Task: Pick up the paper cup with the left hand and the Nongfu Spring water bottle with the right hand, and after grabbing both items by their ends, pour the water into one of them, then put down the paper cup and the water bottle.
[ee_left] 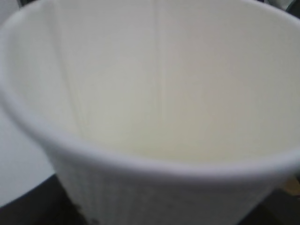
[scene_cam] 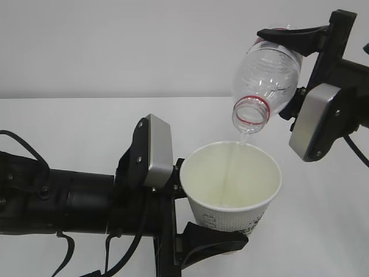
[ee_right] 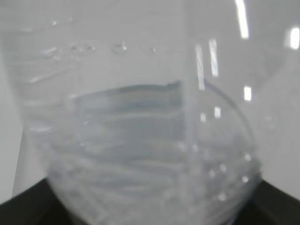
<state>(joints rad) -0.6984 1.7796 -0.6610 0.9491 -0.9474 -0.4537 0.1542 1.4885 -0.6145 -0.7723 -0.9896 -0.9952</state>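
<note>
The white paper cup (scene_cam: 230, 214) is held upright above the table, and my left gripper (scene_cam: 219, 224) is shut on its lower wall. In the left wrist view the paper cup (ee_left: 159, 93) fills the frame and hides the fingers. The clear Nongfu Spring water bottle (scene_cam: 268, 72), with a red neck ring, is tipped mouth-down over the cup, and my right gripper (scene_cam: 288, 64) is shut on its base end. A thin stream of water (scene_cam: 239, 147) falls from the mouth into the cup. The bottle (ee_right: 150, 140) fills the right wrist view, with water inside it.
A white table (scene_cam: 86, 115) lies under both arms, with a pale wall (scene_cam: 115, 46) behind. The left arm's black body and cables (scene_cam: 34, 196) fill the lower left. The right wrist's grey block (scene_cam: 314, 121) hangs just right of the cup's rim.
</note>
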